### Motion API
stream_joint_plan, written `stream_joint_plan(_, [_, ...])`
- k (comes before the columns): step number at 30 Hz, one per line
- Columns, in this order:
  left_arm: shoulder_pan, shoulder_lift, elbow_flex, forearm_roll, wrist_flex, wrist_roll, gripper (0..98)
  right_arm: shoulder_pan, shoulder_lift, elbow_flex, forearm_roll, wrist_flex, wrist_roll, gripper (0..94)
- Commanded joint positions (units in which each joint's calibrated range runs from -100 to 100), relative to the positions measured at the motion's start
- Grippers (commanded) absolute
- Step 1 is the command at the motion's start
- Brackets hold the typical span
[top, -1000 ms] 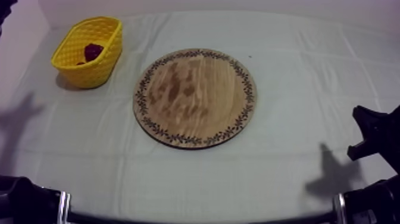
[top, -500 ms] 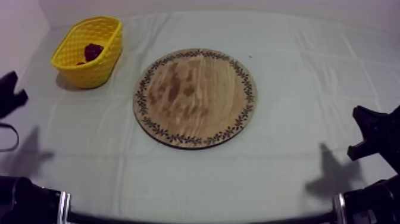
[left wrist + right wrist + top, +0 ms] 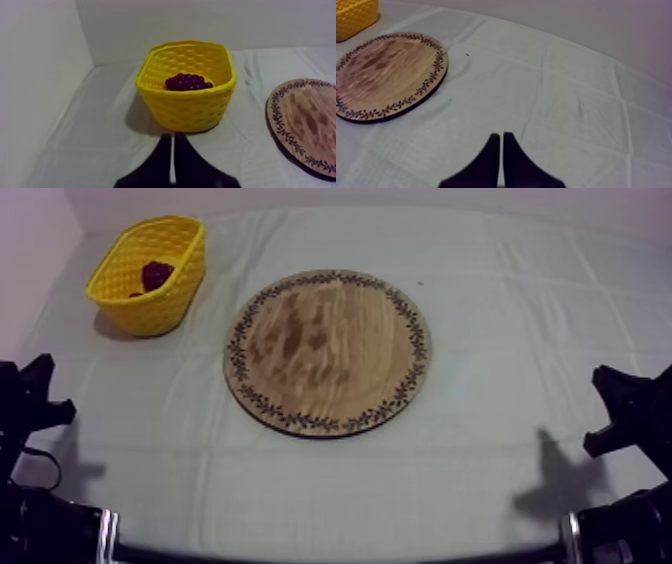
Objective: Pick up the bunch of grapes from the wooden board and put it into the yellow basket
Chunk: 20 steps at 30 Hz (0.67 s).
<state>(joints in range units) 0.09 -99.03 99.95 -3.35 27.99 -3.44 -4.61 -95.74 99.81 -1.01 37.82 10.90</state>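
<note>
Now the grapes (image 3: 187,81) lie in the basket (image 3: 185,107), far left of the board (image 3: 328,353). My left gripper (image 3: 172,136) sits low at near left, fingers together, aimed at the basket; my right gripper (image 3: 501,135) sits near right, fingers likewise together.

1. The yellow basket (image 3: 150,310) stands at the far left corner of the cloth (image 3: 520,338), near the side wall (image 3: 28,248). Its top is open, with the bunch of grapes (image 3: 157,274) inside.
2. A strip of bare cloth separates the basket and the round wooden board (image 3: 328,353).
3. The board lies flat, and open cloth spreads to its right.
</note>
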Motion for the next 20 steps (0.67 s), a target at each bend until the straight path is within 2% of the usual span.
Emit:
stream_joint_plan(1, [-0.2, -0.3, 0.0, 0.02, 0.6, 0.7, 0.0, 0.0, 0.0, 0.0, 0.0, 0.0, 0.0, 0.4])
stream_joint_plan(20, [-0.8, -0.6, 0.0, 0.7, 3.3, 0.2, 0.0, 0.0, 0.0, 0.0, 0.0, 0.0, 0.0, 0.4])
